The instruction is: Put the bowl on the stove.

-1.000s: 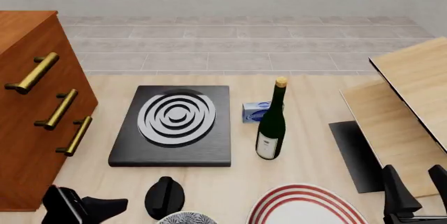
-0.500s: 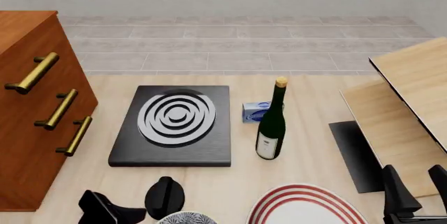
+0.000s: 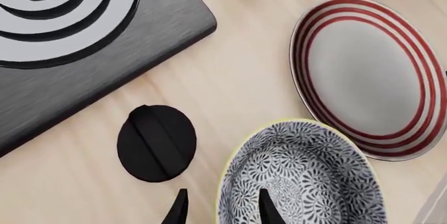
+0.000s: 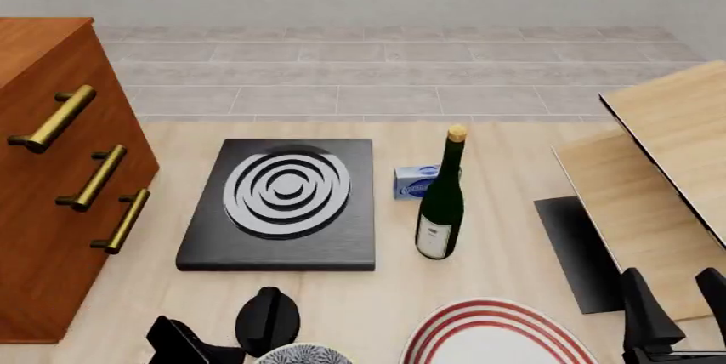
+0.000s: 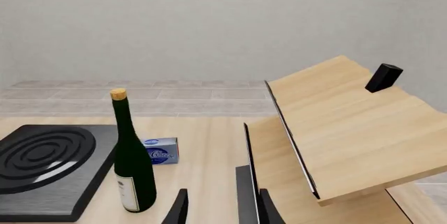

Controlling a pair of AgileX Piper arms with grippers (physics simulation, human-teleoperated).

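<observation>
The bowl [image 3: 300,177], floral inside with a pale rim, rests on the table at the near edge; only its far rim [image 4: 301,354] shows in the front view. My left gripper [image 3: 222,211] is open and straddles the bowl's rim, one finger inside and one outside, close to or touching it. In the front view it [image 4: 199,345] is the dark shape just left of the bowl. The stove [image 4: 227,249], a black slab with silver rings, lies farther back on the left. My right gripper [image 4: 677,300] stands open at the near right, holding nothing.
A black knob-like object [image 4: 269,320] sits between bowl and stove. A red-ringed white plate [image 4: 494,338] lies right of the bowl. A wine bottle [image 4: 441,207] and a small blue box [image 4: 416,182] stand right of the stove. Wooden drawers [image 4: 57,177] left, tilted wooden boards [image 4: 669,177] right.
My left arm has slid rightward along the table's near edge until its gripper reached the bowl. The right arm and all objects have stayed put.
</observation>
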